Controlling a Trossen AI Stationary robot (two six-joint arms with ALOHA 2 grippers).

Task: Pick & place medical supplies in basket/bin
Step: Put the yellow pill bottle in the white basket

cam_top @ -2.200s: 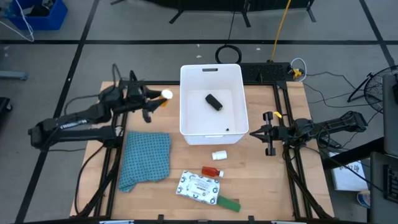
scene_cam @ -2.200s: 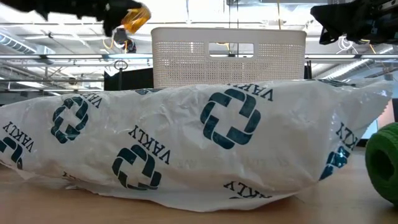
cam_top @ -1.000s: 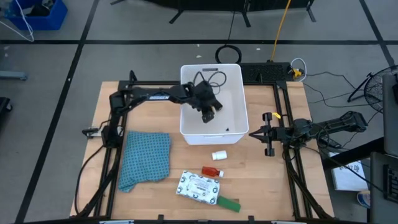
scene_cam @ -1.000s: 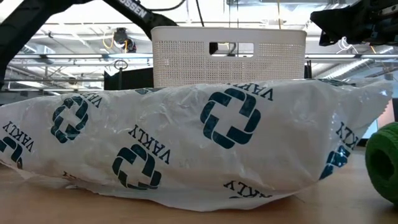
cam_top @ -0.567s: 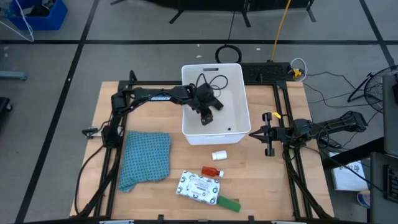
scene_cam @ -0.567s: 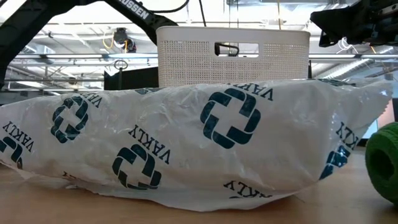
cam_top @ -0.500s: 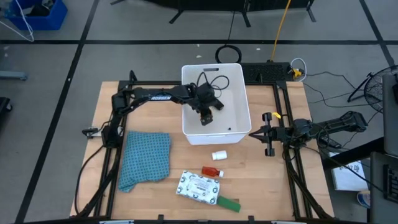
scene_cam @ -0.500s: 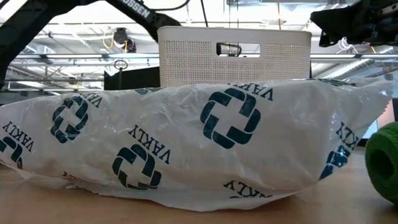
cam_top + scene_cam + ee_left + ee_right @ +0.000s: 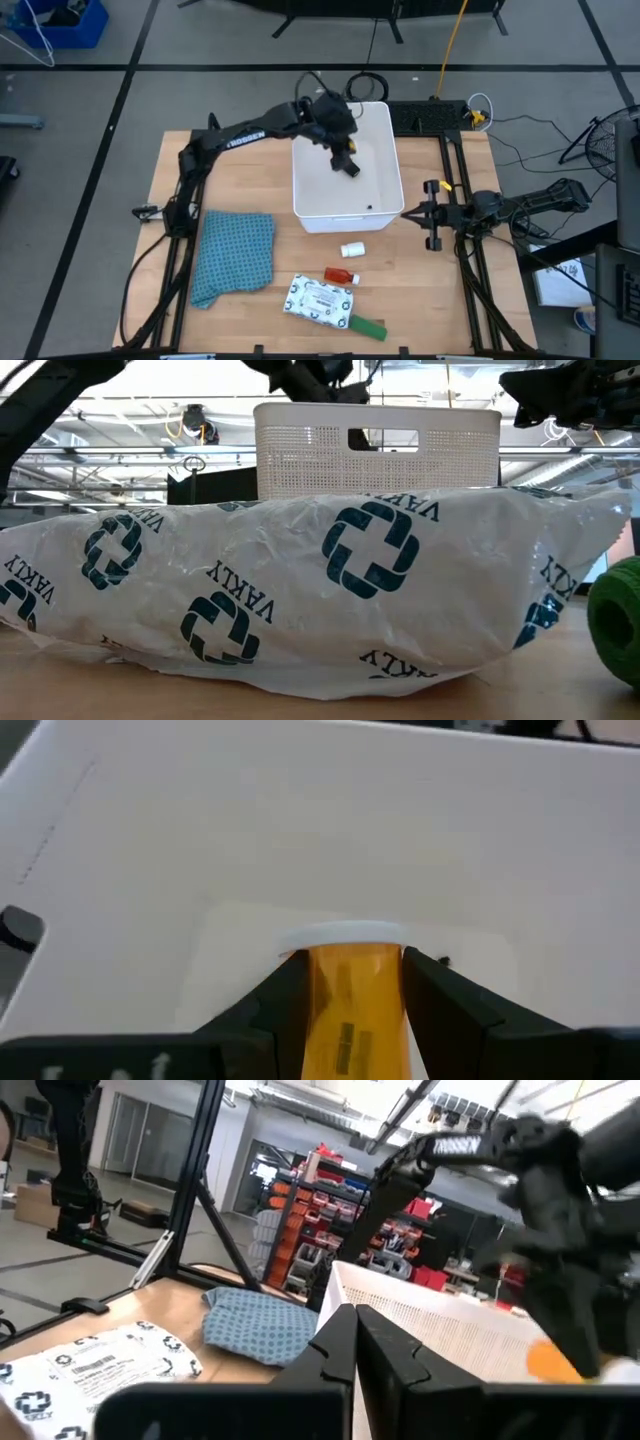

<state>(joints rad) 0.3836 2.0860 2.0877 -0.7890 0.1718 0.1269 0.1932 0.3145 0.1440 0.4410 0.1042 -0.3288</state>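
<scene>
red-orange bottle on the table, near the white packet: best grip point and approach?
Judging by its pose, grip the red-orange bottle across the middle of its body, coming straight down. It lies flat on its side, long axis roughly across the table, so put the fingers on its two long sides. The white packet and small white cylinder lie apart from it, leaving finger room.

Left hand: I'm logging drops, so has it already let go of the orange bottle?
No: the left hand is shut on the orange bottle above the white bin.
</scene>
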